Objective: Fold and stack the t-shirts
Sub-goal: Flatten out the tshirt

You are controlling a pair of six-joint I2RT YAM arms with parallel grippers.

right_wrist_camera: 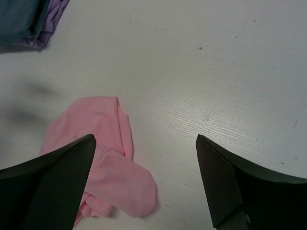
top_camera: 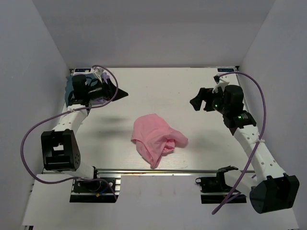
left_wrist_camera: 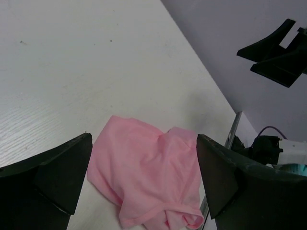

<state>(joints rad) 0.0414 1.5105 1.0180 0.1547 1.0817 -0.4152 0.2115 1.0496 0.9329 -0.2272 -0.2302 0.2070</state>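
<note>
Now, pink shirt (top_camera: pixel 156 136) lies crumpled at centre, toward near edge, not yet folded. Teal shirt (right_wrist_camera: pixel 19 19) sits atop lavender shirt (right_wrist_camera: pixel 53 21), far left corner. Left gripper (top_camera: pixel 117 88) and right gripper (top_camera: pixel 199 100) both spread wide, empty, hovering apart from cloth. Folding looks pending; next move likely calls for spreading pink shirt flat.

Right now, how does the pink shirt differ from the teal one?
The pink shirt lies crumpled, alone, in the middle of the table; the teal shirt looks folded in the far left corner. Pink rests on bare tabletop; teal sits atop the lavender shirt. Both are cloth.
</note>
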